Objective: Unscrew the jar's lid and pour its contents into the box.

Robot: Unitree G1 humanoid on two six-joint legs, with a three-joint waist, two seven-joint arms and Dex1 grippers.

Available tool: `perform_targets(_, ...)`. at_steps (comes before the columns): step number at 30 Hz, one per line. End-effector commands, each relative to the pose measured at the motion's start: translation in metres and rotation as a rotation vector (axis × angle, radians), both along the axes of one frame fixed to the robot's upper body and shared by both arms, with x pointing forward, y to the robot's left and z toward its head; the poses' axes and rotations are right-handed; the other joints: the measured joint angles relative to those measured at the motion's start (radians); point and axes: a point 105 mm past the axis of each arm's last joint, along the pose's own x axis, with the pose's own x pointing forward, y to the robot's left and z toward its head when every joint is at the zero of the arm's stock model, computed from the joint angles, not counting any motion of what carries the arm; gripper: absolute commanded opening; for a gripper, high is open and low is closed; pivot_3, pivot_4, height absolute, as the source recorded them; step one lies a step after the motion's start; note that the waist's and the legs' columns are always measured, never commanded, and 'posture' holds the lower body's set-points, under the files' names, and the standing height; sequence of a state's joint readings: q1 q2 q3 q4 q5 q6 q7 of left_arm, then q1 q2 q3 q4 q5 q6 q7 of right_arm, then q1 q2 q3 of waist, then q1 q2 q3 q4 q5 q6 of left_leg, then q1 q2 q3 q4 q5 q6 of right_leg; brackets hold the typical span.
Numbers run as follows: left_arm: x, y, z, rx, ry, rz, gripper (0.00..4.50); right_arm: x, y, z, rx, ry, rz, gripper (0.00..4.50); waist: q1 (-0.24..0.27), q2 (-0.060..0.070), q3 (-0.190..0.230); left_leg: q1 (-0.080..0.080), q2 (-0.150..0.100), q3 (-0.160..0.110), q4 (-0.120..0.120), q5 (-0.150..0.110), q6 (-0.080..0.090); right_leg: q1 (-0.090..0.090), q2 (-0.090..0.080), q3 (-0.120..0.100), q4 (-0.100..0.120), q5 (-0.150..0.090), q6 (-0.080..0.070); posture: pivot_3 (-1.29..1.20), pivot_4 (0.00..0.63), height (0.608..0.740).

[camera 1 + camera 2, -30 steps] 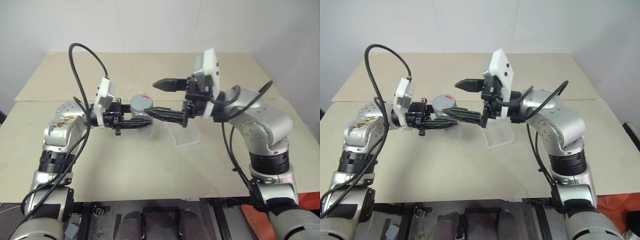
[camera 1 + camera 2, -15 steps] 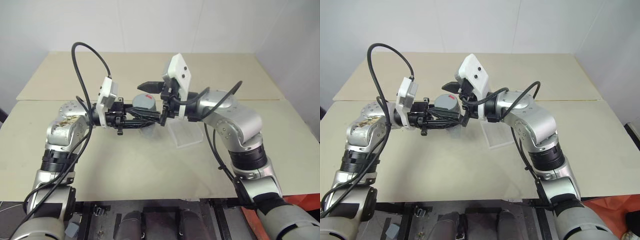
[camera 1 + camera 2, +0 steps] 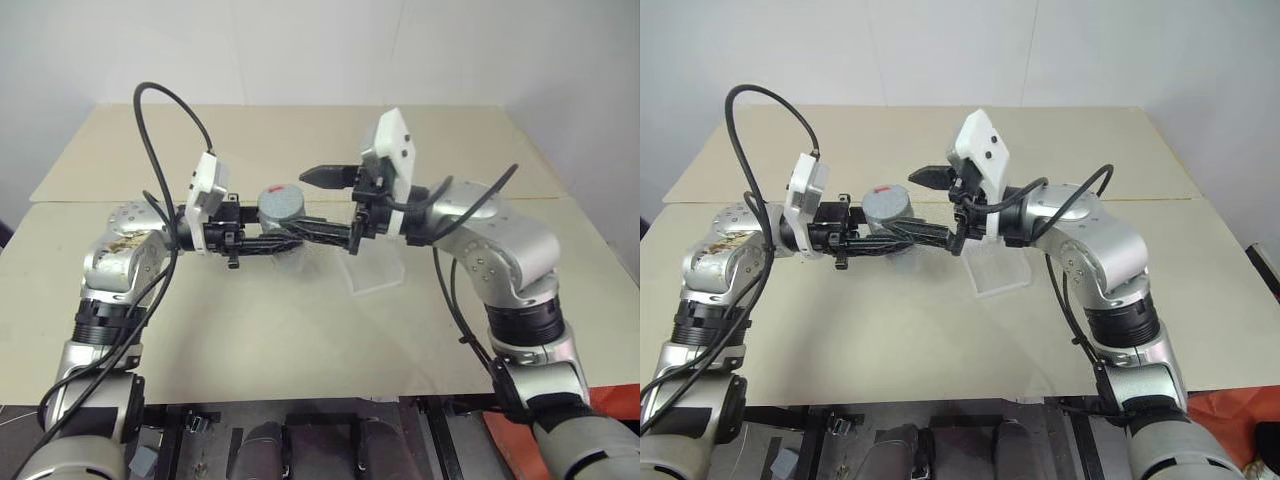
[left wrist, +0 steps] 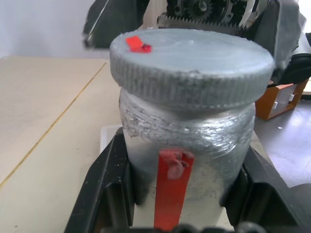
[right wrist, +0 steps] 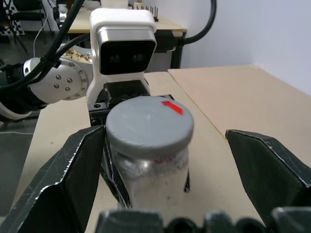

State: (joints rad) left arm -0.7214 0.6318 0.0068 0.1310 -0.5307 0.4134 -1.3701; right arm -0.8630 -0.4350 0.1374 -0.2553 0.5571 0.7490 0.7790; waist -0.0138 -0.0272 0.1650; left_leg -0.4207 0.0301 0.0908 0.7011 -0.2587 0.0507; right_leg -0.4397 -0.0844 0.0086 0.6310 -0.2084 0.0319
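My left gripper (image 3: 284, 241) is shut on the jar (image 4: 187, 145), holding it upright above the table, fingers level and pointing right. The clear jar carries a red strip on its side, and the grey lid (image 3: 282, 203) with a small red mark sits on top. My right gripper (image 5: 164, 135) comes in level from the right and stands open, one finger (image 3: 326, 175) behind the lid and the other in front, both apart from it. The clear box (image 3: 375, 271) lies on the table under the right gripper. I cannot make out the contents through the jar's wall.
The beige table (image 3: 300, 340) has a seam running across it behind the arms. Its front edge is near the robot, with black equipment below. An orange object (image 3: 1225, 410) lies beyond the table's near right corner.
Half a second ago the right gripper reached further left over the jar; it has drawn back to the right, still open. The left gripper has kept the jar in place.
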Motion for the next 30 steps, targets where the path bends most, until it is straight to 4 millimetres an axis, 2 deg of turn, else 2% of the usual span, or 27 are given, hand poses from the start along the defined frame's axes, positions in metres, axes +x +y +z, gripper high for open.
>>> perform_targets(1, -0.009, -0.001, 0.010, -0.002, -0.059, -0.043, 1.92, 0.004, -0.016, 0.012, 0.034, -0.040, -0.070, 4.47, 0.000, 0.000, 0.000, 0.000, 0.000, 0.000, 0.000, 0.000, 0.000, 0.000, 0.000, 0.000, 0.000, 0.000, 0.000, 0.00, 0.150, 0.740)
perform_targets(9, -0.008, 0.002, 0.011, -0.001, -0.059, -0.034, 1.92, 0.002, -0.025, 0.009, 0.011, -0.034, -0.072, 4.47, 0.001, 0.000, 0.000, 0.000, 0.000, 0.000, 0.000, 0.000, 0.000, 0.000, 0.000, 0.000, 0.000, 0.000, 0.000, 0.00, 0.150, 0.740)
perform_targets(14, -0.005, 0.004, 0.010, 0.000, -0.058, -0.017, 1.92, -0.015, -0.027, 0.006, -0.023, -0.034, 0.033, 4.47, 0.002, 0.000, 0.000, 0.000, 0.000, 0.000, 0.000, 0.000, 0.000, 0.000, 0.000, 0.000, -0.001, 0.000, 0.000, 0.00, 0.150, 0.740)
perform_targets(20, -0.003, -0.001, 0.009, -0.006, -0.062, -0.020, 1.92, -0.024, -0.009, 0.015, 0.014, -0.049, 0.099, 4.47, -0.002, 0.000, 0.000, 0.001, 0.000, 0.000, 0.000, 0.000, 0.000, 0.000, 0.001, 0.001, -0.001, 0.000, 0.000, 0.00, 0.150, 0.740)
perform_targets(25, -0.004, -0.004, 0.008, -0.006, -0.069, -0.028, 1.92, -0.013, 0.012, 0.016, 0.028, -0.040, 0.068, 4.47, 0.000, 0.000, 0.000, 0.001, 0.000, 0.000, 0.001, 0.000, 0.000, 0.000, 0.001, 0.001, -0.001, 0.000, 0.000, 0.00, 0.150, 0.740)
perform_targets(30, -0.005, -0.005, 0.009, -0.006, -0.075, -0.030, 1.92, -0.010, 0.022, 0.013, 0.021, -0.032, 0.076, 4.47, 0.003, 0.000, 0.000, 0.000, 0.000, 0.000, 0.001, 0.000, 0.000, 0.000, 0.000, 0.000, 0.000, 0.000, 0.000, 0.00, 0.150, 0.740)
